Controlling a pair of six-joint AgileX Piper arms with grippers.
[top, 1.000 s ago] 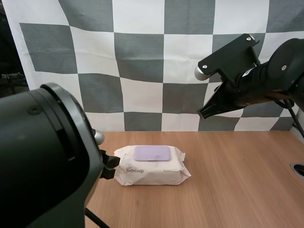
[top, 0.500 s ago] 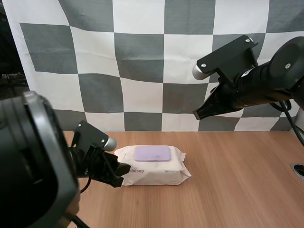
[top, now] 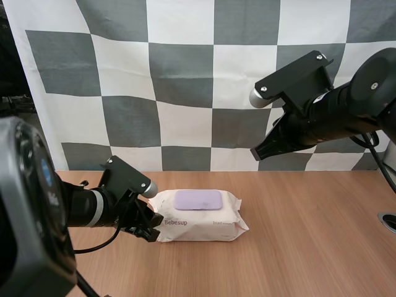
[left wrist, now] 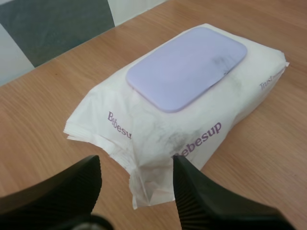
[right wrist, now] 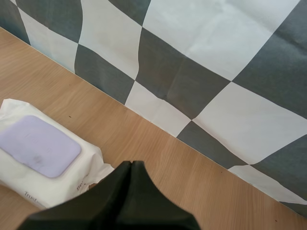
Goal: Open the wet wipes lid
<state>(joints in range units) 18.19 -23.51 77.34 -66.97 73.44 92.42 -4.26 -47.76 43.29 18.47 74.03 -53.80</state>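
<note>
A white wet wipes pack (top: 199, 223) lies flat on the wooden table, its lilac lid (top: 198, 200) closed on top. My left gripper (top: 148, 228) is low at the pack's left end. In the left wrist view the left gripper (left wrist: 136, 165) is open, its fingers apart on either side of the crimped end seam of the pack (left wrist: 192, 120), the lid (left wrist: 189, 67) just beyond. My right gripper (top: 257, 151) hangs high above the table, right of the pack. Its fingers lie together as one dark wedge (right wrist: 131, 165), shut on nothing, above the table beside the pack (right wrist: 53, 182).
The wooden table (top: 309, 247) stretches bare to the right of the pack. A small round dark fitting (top: 388, 221) sits at the table's right edge.
My left arm has swung away from the camera, its gripper still at the pack's left end. The right gripper has drifted slightly left and down. The pack has not moved.
</note>
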